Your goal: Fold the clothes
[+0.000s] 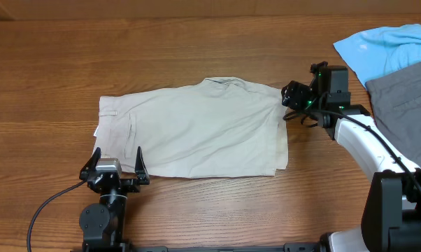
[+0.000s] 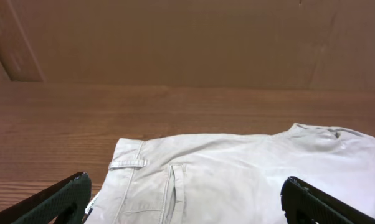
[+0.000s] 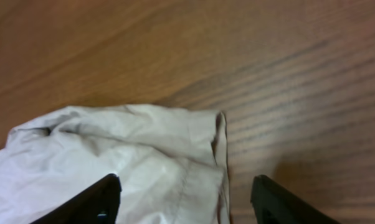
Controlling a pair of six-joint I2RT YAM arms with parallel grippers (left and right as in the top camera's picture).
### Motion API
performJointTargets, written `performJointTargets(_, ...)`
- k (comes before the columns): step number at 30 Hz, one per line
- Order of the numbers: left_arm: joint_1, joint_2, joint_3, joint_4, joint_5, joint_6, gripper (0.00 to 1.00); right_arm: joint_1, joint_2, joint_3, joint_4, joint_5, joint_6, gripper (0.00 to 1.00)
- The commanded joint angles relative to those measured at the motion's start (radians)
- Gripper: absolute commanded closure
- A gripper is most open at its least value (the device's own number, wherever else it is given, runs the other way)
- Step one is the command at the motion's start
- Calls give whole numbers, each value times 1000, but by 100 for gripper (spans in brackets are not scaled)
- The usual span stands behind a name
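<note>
The beige shorts (image 1: 196,129) lie flat on the wooden table, folded in half, waistband at the left and leg hems at the right. My left gripper (image 1: 117,166) is open at the near left edge of the shorts, by the waistband corner; its view shows the belt loop and welt pocket (image 2: 175,186) between the fingers. My right gripper (image 1: 292,98) is open at the far right corner of the shorts; its view shows the hem corner (image 3: 194,143) between the fingers. Neither gripper holds anything.
A light blue shirt (image 1: 385,45) and a grey garment (image 1: 406,105) lie at the far right of the table, behind my right arm. A small white tag (image 1: 96,131) pokes out at the left edge of the shorts.
</note>
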Motion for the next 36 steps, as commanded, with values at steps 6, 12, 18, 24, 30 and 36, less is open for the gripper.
performJointTargets(6, 6, -11, -5, 1, -6, 23, 0, 2, -100, 29, -148, -16, 9, 23)
performJointTargets(12, 6, -11, -5, 1, -6, 23, 0, 11, -200, 29, -477, -63, 3, 25)
performJointTargets(18, 6, -11, -5, 1, -6, 23, 0, 43, -178, -51, -583, -240, -112, 28)
performJointTargets(24, 6, -11, -5, 1, -6, 23, 0, 94, -172, -138, -570, -252, -86, 30)
performJointTargets(30, 6, -11, -5, 1, -6, 23, 0, 97, -172, -194, -570, -254, -74, 32)
performJointTargets(36, 6, -11, -5, 1, -7, 23, 0, 98, -172, -254, -521, -294, -75, 43)
